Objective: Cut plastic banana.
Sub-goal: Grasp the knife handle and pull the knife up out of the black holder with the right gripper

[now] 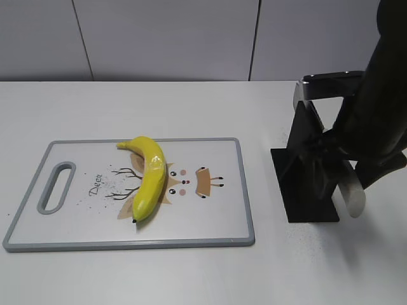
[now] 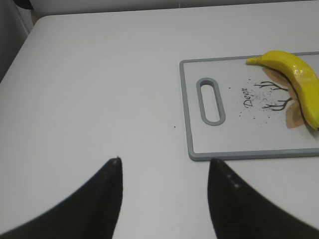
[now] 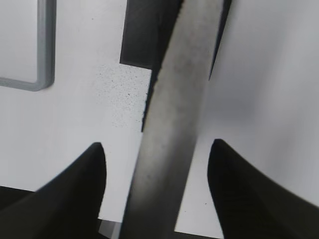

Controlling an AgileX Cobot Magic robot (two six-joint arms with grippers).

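Observation:
The plastic banana (image 1: pixel 149 178) is glossy yellow and lies curved on the white cutting board (image 1: pixel 210 229), near its middle. It also shows in the left wrist view (image 2: pixel 299 79). My right gripper (image 3: pixel 154 149) is beside the black knife stand (image 1: pixel 305 171) at the right. A knife's long grey handle (image 3: pixel 174 109) runs between its jaws, with a gap on each side at the tips. In the exterior view the handle shows below the arm, off the stand. My left gripper (image 2: pixel 164 162) is open and empty over bare table, left of the board.
The grey-rimmed board has a handle slot (image 2: pixel 210 99) at its left end and a deer drawing under the banana. The knife's steel blade (image 1: pixel 331 82) sticks out at the top of the stand. A grey panelled wall runs behind the white table.

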